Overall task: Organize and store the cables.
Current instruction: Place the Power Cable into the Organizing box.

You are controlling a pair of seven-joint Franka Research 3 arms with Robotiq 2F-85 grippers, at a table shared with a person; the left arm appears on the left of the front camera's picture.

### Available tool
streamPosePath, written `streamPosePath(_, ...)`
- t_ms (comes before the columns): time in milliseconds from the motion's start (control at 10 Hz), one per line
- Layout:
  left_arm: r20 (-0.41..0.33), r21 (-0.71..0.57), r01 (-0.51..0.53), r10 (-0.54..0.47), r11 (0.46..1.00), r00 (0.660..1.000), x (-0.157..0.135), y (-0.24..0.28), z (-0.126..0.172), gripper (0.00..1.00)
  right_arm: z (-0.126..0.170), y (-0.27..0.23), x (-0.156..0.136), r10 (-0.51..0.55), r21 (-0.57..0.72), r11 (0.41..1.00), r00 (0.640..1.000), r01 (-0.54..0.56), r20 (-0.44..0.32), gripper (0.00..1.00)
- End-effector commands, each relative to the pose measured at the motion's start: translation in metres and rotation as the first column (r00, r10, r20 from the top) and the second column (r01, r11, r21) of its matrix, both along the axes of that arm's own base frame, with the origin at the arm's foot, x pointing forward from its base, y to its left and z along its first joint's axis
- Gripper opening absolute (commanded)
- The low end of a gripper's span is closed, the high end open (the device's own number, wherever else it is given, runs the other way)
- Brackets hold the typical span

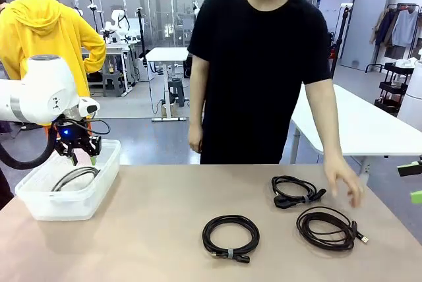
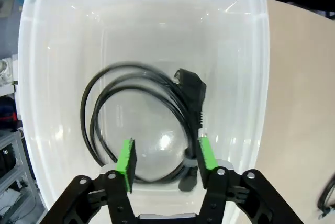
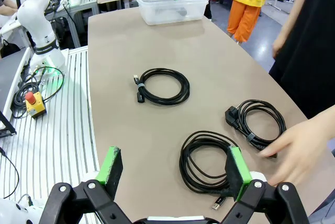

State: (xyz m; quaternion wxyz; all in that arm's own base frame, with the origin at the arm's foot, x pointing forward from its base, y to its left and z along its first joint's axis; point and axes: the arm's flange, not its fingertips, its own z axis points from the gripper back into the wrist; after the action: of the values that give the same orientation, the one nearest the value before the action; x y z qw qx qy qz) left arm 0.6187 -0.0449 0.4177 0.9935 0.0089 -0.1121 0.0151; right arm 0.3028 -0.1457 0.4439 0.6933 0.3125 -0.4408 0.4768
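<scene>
Left gripper [image 1: 78, 153], jaws parted and holding nothing, hung over a clear plastic tub [image 1: 66, 206] at the table's left end. One coiled black cable [image 2: 191, 87] lay on the tub's floor below the green pads [image 2: 125, 156], its outline smeared. Right gripper [image 3: 175, 164], spread wide and empty, looked down on three more coils lying apart on the table [image 1: 151, 229]: a tied coil [image 1: 230, 253] nearest the robot, a plugged coil [image 1: 306, 197] farther off, and a dark coil [image 1: 304, 228] to the right. The person's hand [image 1: 346, 180] hovered by the last two; blur left contact uncertain. Surface: matte tan, bare between the coils. Room: open workshop with white tables, grey floor and glass partitions. A red stop button [image 3: 32, 101] on a yellow box lay on a slatted platform beside the table.
</scene>
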Motion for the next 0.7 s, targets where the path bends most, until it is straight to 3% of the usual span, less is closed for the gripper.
streamPosePath(0, 0.015, -0.018, -0.006, 0.006, 1.0, 1.0, -0.004, -0.001, 0.007, 1.0, 0.0, 0.0, 0.001, 0.005, 0.008, 1.0, 1.0, -0.005, 0.023, 1.0)
streamPosePath(100, 0.019, -0.015, -0.006, 0.006, 1.0, 1.0, -0.005, -0.003, 0.01, 0.92, 0.0, 0.0, 0.001, 0.005, 0.008, 1.0, 1.0, -0.005, 0.023, 1.0)
streamPosePath(200, 0.02, -0.018, -0.013, 0.014, 1.0, 1.0, -0.008, -0.003, 0.012, 1.0, 0.0, 0.0, 0.001, 0.005, 0.008, 1.0, 1.0, -0.005, 0.023, 1.0)
streamPosePath(400, -0.018, -0.033, 0.033, -0.033, 0.999, 0.999, -0.02, -0.005, 0.015, 1.0, 0.0, 0.0, 0.001, 0.005, 0.008, 1.0, 1.0, -0.005, 0.023, 1.0)
streamPosePath(600, 0.018, -0.004, 0.002, -0.002, 1.0, 1.0, -0.003, -0.002, 0.012, 1.0, 0.0, 0.0, 0.001, 0.005, 0.008, 1.0, 1.0, -0.005, 0.023, 1.0)
